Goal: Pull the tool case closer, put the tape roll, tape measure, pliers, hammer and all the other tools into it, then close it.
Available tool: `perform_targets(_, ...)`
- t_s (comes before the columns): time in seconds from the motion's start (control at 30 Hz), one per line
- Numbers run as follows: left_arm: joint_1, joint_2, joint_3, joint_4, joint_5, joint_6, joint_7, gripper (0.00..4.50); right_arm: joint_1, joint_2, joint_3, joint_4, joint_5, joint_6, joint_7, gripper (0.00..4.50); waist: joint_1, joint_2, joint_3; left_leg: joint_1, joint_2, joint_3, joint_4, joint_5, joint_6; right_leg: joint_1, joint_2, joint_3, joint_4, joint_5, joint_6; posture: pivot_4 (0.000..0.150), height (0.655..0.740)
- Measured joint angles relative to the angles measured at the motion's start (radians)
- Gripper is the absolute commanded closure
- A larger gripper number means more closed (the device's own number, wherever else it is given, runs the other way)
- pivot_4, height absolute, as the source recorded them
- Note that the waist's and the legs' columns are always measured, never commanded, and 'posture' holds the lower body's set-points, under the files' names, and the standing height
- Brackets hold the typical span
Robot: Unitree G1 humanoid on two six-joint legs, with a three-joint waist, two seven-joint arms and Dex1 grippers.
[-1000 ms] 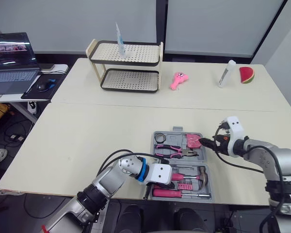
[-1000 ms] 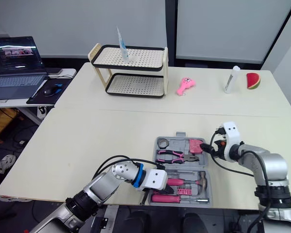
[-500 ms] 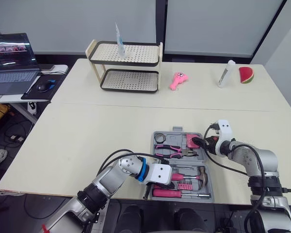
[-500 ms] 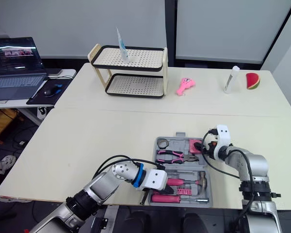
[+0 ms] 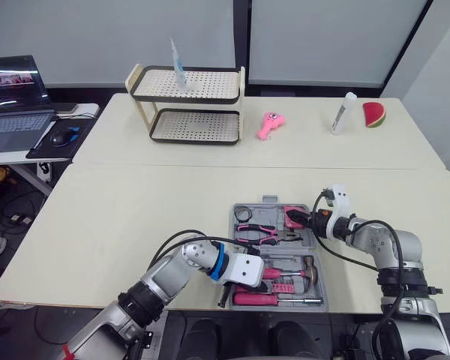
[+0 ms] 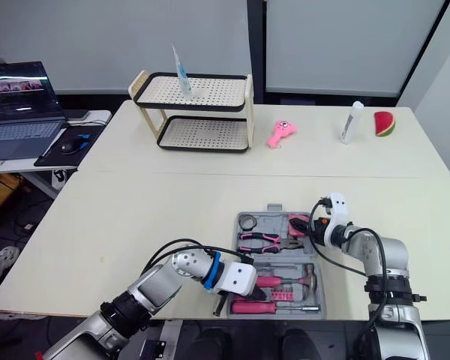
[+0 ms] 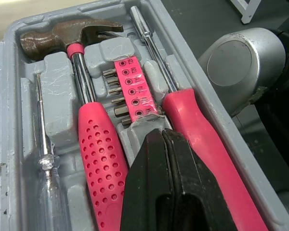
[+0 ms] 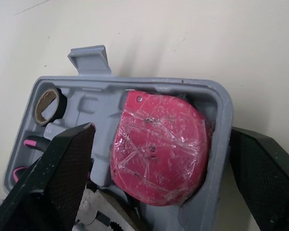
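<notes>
Right wrist view: right gripper (image 8: 159, 134) wide astride tape measure (image 8: 159, 159), left gripper (image 7: 158, 137) pinched shut; packing seemingly done, calls for closing tool case (image 8: 221, 110).

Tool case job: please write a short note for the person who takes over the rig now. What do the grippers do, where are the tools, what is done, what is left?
Left gripper: shut, empty, over the bits between hammer and screwdriver in the near half of the open tool case.
Right gripper: open, one finger inside the far right corner, the other outside the wall, tape measure between them.
Done: tape roll, pliers, tape measure in the far half; hammer, screwdriver, bits in the near half.
Left: draw both grippers clear, then close the case.
</notes>
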Motion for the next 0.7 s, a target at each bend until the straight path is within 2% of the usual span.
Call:
perform_targets(0.43, 0.001, 0.011, -0.003, 0.002, 0.001, -0.018, 0.0, 4.5, 0.008, -0.053, 0.037, -0.057, 0.027, -0.075, 0.165, 0.08, -0.001, 0.001, -0.001, 0.002, 0.0, 0.0, -0.003, 0.0, 0.0, 0.0, 0.0, 0.001, -0.001, 0.0, 0.0, 0.15, 0.729)
perform_targets(0.7, 0.003, 0.012, -0.005, 0.002, 0.001, -0.018, 0.001, 4.5, 0.028, -0.106, 0.106, -0.162, 0.027, -0.149, 0.267, 0.08, 0.0, 0.001, -0.001, 0.002, 0.0, 0.0, -0.003, 0.0, 0.0, 0.0, 0.0, 0.001, -0.001, 0.0, 0.0, 0.15, 0.729)
